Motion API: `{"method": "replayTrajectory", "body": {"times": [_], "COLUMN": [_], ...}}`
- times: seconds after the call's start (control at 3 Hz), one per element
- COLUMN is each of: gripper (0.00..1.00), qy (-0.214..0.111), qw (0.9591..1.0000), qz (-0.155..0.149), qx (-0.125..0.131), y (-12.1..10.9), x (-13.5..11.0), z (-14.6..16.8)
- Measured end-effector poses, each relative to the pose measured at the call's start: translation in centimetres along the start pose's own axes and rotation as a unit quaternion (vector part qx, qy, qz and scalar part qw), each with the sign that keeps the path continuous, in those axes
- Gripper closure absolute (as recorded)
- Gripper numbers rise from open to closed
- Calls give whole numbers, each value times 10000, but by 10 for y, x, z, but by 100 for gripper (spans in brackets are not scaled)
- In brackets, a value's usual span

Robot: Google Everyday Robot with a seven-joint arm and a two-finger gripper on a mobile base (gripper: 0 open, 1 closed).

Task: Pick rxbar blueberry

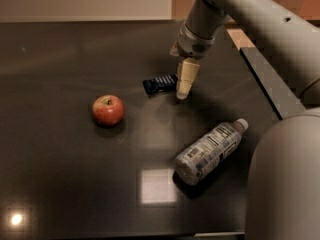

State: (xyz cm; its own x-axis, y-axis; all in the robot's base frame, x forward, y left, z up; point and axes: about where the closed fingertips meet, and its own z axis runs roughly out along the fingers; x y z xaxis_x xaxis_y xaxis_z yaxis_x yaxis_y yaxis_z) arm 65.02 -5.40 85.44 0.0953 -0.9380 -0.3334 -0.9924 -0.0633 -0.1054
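Note:
The rxbar blueberry point(159, 84) is a small dark navy bar lying flat on the dark table point(60, 174), a little behind its middle. My gripper point(183, 86) hangs from the arm that comes in from the upper right and points down. It sits right at the bar's right end and covers that end. I cannot tell whether it touches the bar.
A red apple point(108, 110) sits left of the bar. A clear labelled bottle point(210, 151) lies on its side at the front right. The table's right edge point(265, 84) runs diagonally behind the arm. My robot body point(285, 184) fills the lower right corner.

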Motion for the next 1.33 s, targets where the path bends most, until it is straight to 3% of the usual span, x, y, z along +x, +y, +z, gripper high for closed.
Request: {"method": "replayTrajectory", "body": {"times": [1.0, 1.33], "gripper": [0, 18], "qy": [242, 363], "qw": [9991, 9981], "qz": [-216, -310], "qx": [-265, -392], "y": [-10, -6], "x": [-3, 0], "z": [24, 31]}}
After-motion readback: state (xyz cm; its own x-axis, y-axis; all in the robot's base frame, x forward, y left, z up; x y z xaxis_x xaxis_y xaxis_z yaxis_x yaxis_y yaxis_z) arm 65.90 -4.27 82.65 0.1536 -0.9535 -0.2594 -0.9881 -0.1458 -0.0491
